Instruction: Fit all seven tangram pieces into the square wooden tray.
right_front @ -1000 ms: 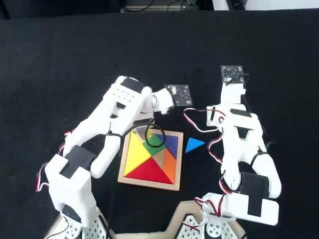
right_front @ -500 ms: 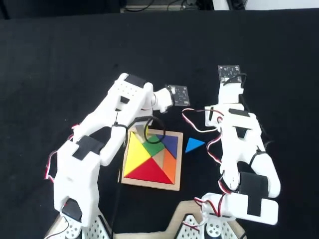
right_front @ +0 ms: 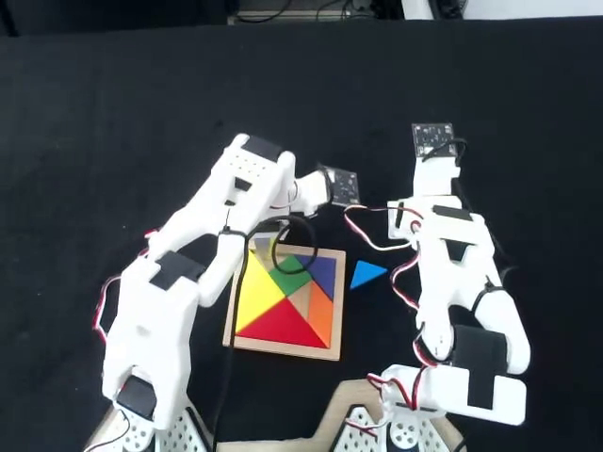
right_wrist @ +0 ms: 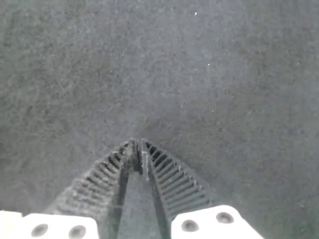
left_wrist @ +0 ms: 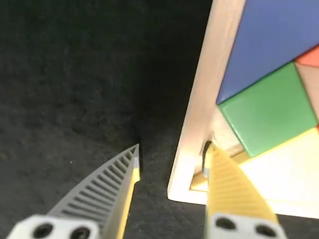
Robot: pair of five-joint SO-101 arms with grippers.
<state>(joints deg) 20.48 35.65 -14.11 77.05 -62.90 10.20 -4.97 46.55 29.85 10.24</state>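
The square wooden tray (right_front: pixel 281 346) lies between the arms and holds yellow (right_front: pixel 256 292), red (right_front: pixel 283 325), green (right_front: pixel 294 275), blue (right_front: pixel 323 271) and orange (right_front: pixel 323 307) pieces around a bare wooden patch. A blue triangle (right_front: pixel 366 273) lies on the cloth just right of the tray. My left gripper (left_wrist: pixel 172 154) is open astride the tray's far left corner: one finger (left_wrist: pixel 119 189) is outside on the cloth, the other (left_wrist: pixel 227 184) inside by the green square (left_wrist: pixel 266 112). My right gripper (right_wrist: pixel 137 145) is shut, empty, over bare cloth.
Black cloth covers the whole table. The left arm (right_front: pixel 207 235) stretches over the tray's left side, and the right arm (right_front: pixel 448 254) stands folded to the right of the blue triangle. Cables loop near the tray's far edge (right_front: pixel 377 240).
The left arm has swung its elbow up and to the right, and its wrist has lowered at the tray's far corner. The right arm and the blue triangle have stayed put.
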